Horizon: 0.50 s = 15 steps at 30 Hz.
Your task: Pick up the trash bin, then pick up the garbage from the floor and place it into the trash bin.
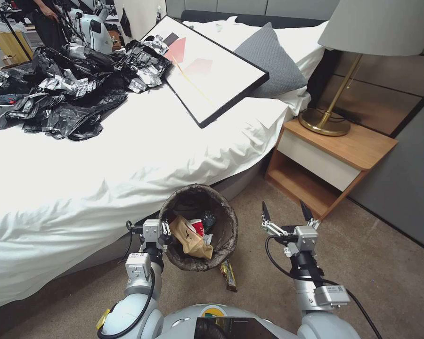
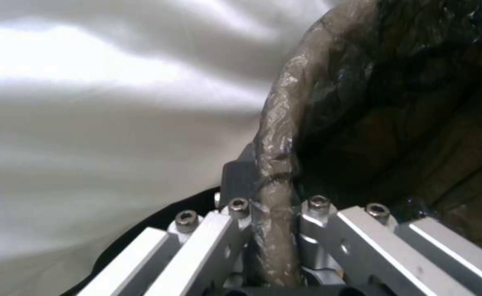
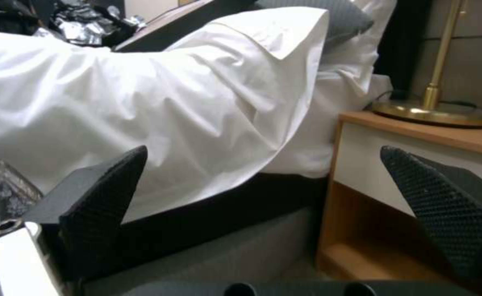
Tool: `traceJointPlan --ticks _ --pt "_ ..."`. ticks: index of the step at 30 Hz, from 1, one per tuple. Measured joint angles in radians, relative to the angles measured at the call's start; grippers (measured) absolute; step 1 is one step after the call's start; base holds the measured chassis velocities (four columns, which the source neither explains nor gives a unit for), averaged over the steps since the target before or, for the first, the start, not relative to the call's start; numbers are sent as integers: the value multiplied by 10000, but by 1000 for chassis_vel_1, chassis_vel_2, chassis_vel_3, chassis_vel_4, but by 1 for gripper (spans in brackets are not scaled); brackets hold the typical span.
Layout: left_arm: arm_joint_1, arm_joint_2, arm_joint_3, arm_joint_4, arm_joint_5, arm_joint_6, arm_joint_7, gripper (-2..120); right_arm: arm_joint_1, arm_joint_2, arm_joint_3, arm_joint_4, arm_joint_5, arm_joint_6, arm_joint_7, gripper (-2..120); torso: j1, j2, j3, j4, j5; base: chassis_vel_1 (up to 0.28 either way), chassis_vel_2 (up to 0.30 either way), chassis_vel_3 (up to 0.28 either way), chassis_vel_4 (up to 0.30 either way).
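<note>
Small round trash bin [image 1: 199, 227] with dark brown plastic liner hangs beside white-sheeted bed [image 1: 103, 179], above brown carpet floor [image 1: 362, 263]. My left gripper [image 1: 164, 229] pinches its lined rim, fingers pressed together on it. Inside: brown paper bag [image 1: 189, 237], red-and-white packet [image 1: 199, 227]. Yellow snack wrapper [image 1: 228, 275] lies on floor just below bin. My right gripper [image 1: 287, 211] hovers near, fingers spread, holding nothing.

head looks down, wrists near bed [image 1: 127, 155]
</note>
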Motion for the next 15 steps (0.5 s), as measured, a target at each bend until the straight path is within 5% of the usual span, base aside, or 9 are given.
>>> traceJointPlan --ticks 15 --pt "3 0 26 -1 -9 3 15 2 511 -516 161 408 665 -1087 181 100 0 0 0 -2 -1 60 59 59 60"
